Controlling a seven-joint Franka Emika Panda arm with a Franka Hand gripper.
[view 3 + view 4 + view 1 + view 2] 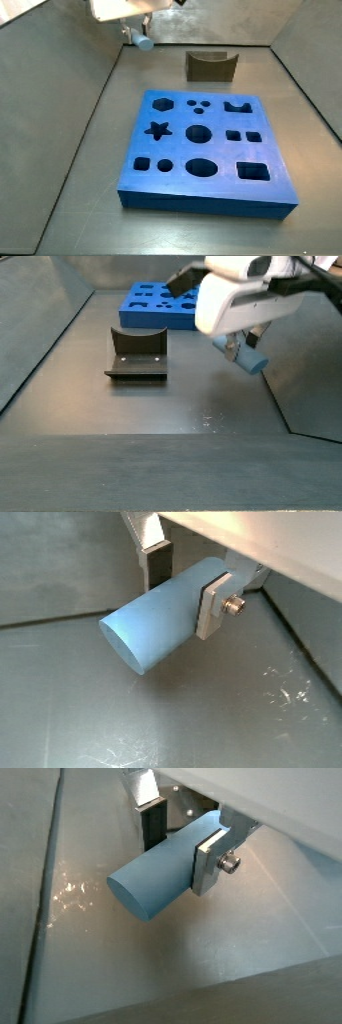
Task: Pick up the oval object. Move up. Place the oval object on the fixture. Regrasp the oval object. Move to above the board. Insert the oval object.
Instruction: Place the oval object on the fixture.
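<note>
My gripper (181, 584) clamps the oval object (158, 624) near one end, airborne; it could pivot before reaching the fixture (211, 66).

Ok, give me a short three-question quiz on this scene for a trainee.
1. True or false: the gripper holds the pale blue oval peg off the floor.
2. Is the small olive-brown notched fixture occupied or empty?
3. The peg is: A) in the large blue slotted board, B) in the fixture, C) in the gripper.

Key: 1 true; 2 empty; 3 C.
</note>
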